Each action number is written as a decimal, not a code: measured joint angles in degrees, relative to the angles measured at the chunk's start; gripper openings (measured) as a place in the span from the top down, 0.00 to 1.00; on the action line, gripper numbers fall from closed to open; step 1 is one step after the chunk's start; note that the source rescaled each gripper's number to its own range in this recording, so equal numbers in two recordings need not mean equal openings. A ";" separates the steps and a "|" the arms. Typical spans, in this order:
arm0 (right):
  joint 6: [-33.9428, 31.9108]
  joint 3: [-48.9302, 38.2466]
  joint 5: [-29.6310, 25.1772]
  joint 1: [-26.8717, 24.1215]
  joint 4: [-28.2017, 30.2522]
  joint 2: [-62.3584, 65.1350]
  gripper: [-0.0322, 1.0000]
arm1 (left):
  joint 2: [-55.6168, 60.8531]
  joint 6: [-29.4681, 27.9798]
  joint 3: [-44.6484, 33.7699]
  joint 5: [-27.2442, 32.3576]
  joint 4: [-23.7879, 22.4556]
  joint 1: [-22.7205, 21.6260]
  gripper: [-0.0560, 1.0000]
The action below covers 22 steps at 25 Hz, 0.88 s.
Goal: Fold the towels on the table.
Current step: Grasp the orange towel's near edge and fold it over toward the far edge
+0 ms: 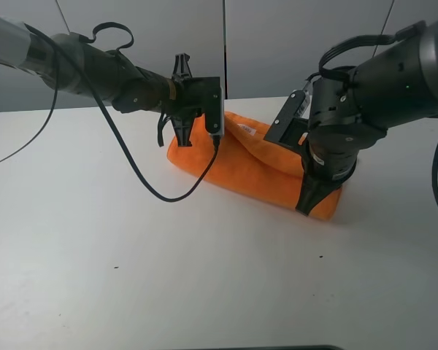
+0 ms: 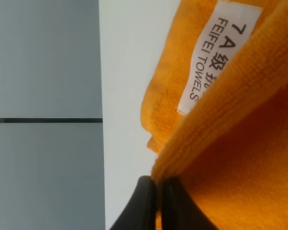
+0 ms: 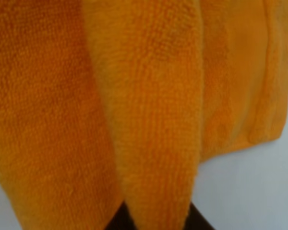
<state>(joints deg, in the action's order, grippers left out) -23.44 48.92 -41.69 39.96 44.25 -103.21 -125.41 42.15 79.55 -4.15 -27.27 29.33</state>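
The orange towel (image 1: 257, 164) lies bunched in a long fold across the back middle of the white table (image 1: 131, 277). My left gripper (image 1: 184, 137) is shut on the towel's left end and holds that edge up. My right gripper (image 1: 312, 200) is shut on the towel's right end, low near the table. In the left wrist view the fingers (image 2: 146, 206) pinch the towel's edge (image 2: 240, 158), and the white label (image 2: 216, 52) shows beyond it. In the right wrist view a fold of towel (image 3: 153, 120) rises from between the dark fingertips (image 3: 199, 221).
Grey wall panels (image 1: 292, 44) stand behind the table. A black cable (image 1: 142, 179) hangs from the left arm and loops low over the tabletop. Bare white table lies in front of the towel.
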 joint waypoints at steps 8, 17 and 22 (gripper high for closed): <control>-2.88 0.00 1.24 0.00 0.27 -2.55 0.97 | -2.36 1.10 0.23 -2.44 0.00 0.00 0.95; -4.91 0.00 1.24 0.00 2.01 -2.55 0.97 | -3.46 2.12 1.70 -4.98 0.10 0.00 0.95; -7.17 0.00 0.39 0.00 3.45 -2.55 0.97 | -3.46 2.12 1.70 -5.34 0.35 0.00 0.95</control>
<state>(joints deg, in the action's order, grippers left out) -30.61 48.92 -41.30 39.96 47.71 -105.76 -128.87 44.27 81.25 -9.49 -26.91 29.33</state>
